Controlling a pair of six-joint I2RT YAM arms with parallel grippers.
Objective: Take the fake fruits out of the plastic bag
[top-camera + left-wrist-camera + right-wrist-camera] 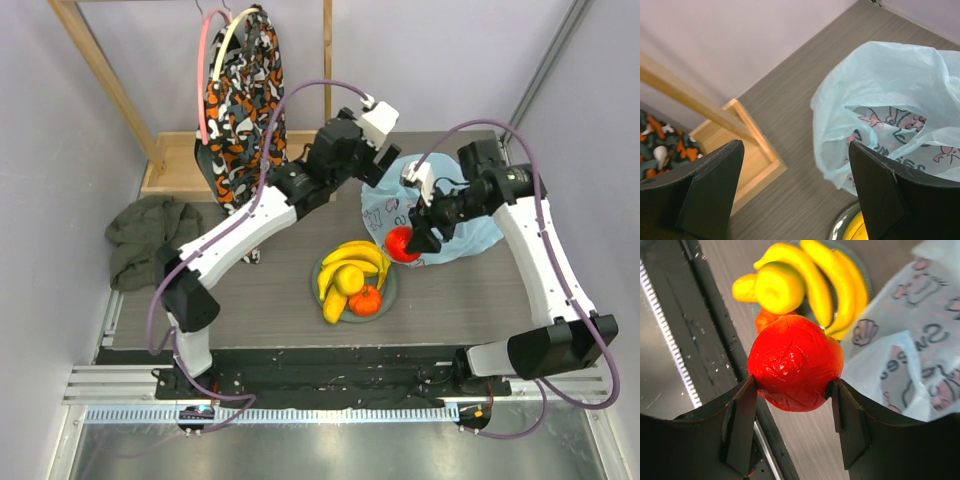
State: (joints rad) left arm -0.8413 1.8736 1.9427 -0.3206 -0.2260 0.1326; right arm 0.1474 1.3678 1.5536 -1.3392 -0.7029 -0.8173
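The light-blue plastic bag [440,215] [890,105] [910,355] with its pink cartoon print lies crumpled at the back right of the table. My right gripper [408,243] [792,395] is shut on the red apple [401,243] [795,362], held in the air between the bag and the plate [392,290]. On the plate lie the banana bunch [352,258] [827,280], a yellow-green round fruit [348,279] [779,287], a long yellow fruit [335,305] and a small orange one [366,300]. My left gripper [378,165] [795,190] hangs open above the table left of the bag, holding nothing.
A wooden rack base [175,165] [747,160] stands at the back left, with an orange-black-white patterned cloth [240,95] on hangers above it. A dark green garment [150,235] lies on the table along its left edge. The black rail [715,340] runs along the near edge.
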